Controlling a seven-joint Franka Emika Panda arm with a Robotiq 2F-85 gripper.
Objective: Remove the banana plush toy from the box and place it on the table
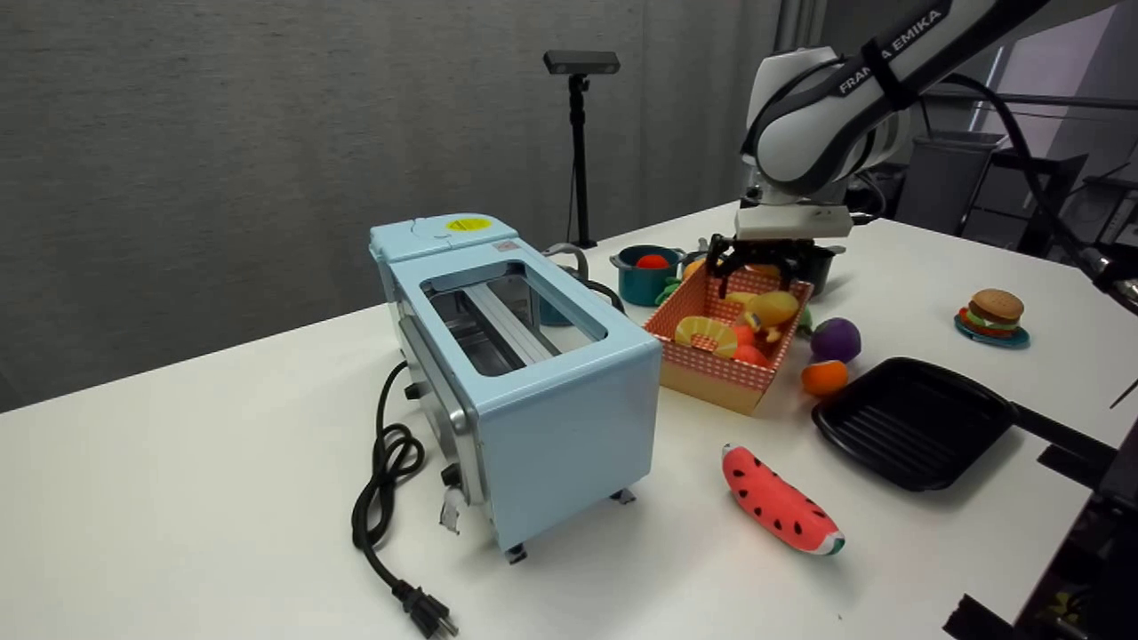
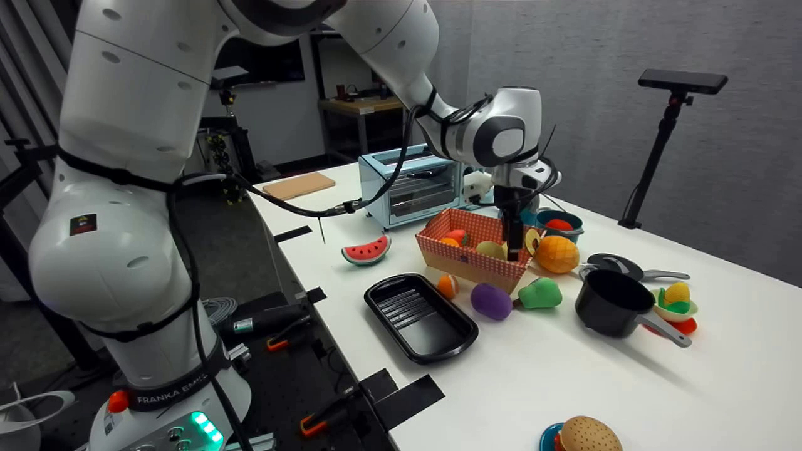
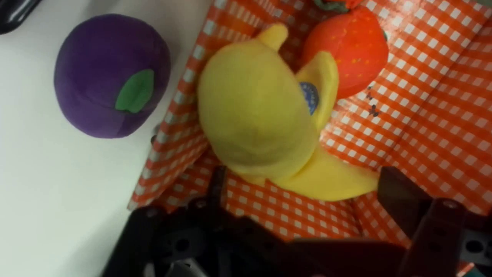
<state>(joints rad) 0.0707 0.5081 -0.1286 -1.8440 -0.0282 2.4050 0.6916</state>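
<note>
The banana plush toy (image 3: 253, 104), yellow with peel flaps and a blue sticker, lies in the orange-checked box (image 3: 423, 57). In both exterior views the banana (image 1: 772, 308) (image 2: 492, 250) shows partly inside the box (image 1: 707, 380) (image 2: 454, 263). My gripper (image 3: 303, 177) is open, its fingers wide apart and reaching into the box at the banana's end. One peel flap extends to the right finger; I cannot tell if they touch. The gripper also shows over the box in both exterior views (image 1: 754, 283) (image 2: 513, 250). The white table (image 1: 258, 498) lies around the box.
A strawberry (image 3: 349, 50) and a pineapple slice (image 1: 705, 332) share the box. A purple fruit (image 2: 491, 300), an orange (image 2: 447, 286), a green pear (image 2: 540, 293) and a black pan (image 2: 421, 319) stand beside it. The toaster (image 1: 569, 427), watermelon slice (image 1: 781, 502) and black pot (image 2: 614, 307) are nearby.
</note>
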